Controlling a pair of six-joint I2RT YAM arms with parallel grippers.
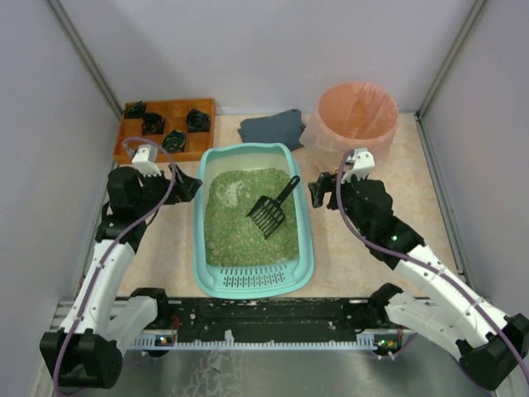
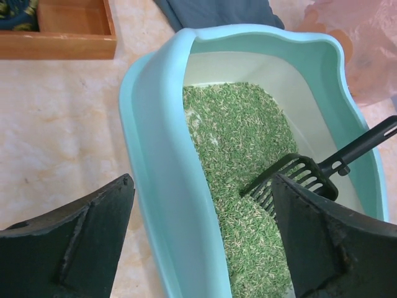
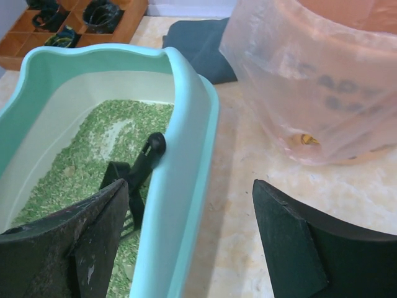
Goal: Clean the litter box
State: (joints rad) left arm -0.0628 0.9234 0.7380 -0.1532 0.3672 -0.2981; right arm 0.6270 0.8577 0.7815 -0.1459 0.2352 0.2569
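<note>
The litter box (image 1: 201,231) sits lengthwise at the middle of the table (image 1: 364,256), its slotted grille toward the arm bases and green litter spread across its floor. A black scoop (image 1: 269,215) lies on the litter, with its handle slanting up toward the far right wall. The left gripper (image 1: 186,186) hangs high just outside the box's left wall. Its jaws are spread wide, and it grips nothing. The right gripper (image 1: 318,192) mirrors it outside the right wall, also parted and empty. Behind the box lie a dark grey cloth (image 1: 273,128), a round bin (image 1: 347,145) lined with a pink bag at far right, and a wooden tray (image 1: 169,107) of black pieces at far left.

The step in hand looks like a free move of both arms outside the box, with neither wall clamped. If the box is to be lifted or shifted, both pincers need to close on the rims together and stay level, so that neither litter nor scoop spills. If scooping comes next, one arm must instead reach the scoop's handle.
</note>
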